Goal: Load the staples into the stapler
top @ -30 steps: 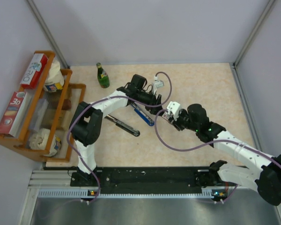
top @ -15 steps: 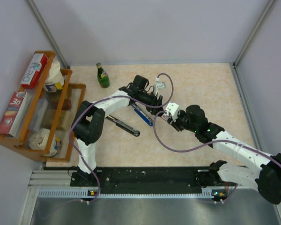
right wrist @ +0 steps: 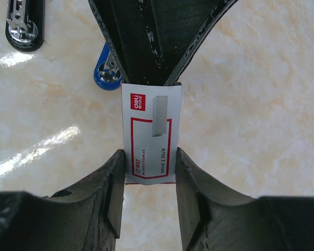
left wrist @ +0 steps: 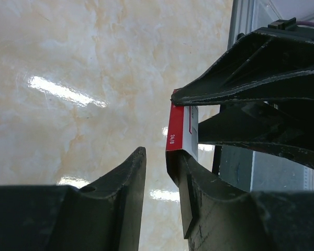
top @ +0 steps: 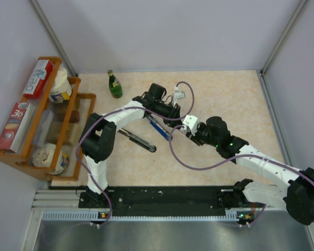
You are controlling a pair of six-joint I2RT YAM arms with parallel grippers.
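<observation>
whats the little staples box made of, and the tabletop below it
Staples box: looks like thin cardboard, matte white with a printed red label. Its flat faces and crisp folded edges suggest this.
Tabletop: smooth and glossy with a beige marble pattern and bright light reflections. It could be stone or a printed laminate; the look leaves it open.

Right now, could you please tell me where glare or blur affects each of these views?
Left wrist: bright glare streaks across the table; the box edge is legible. Right wrist: box print sharp, two glare patches on the table to its left. Top external: even light, soft shadows, box barely visible.
</observation>
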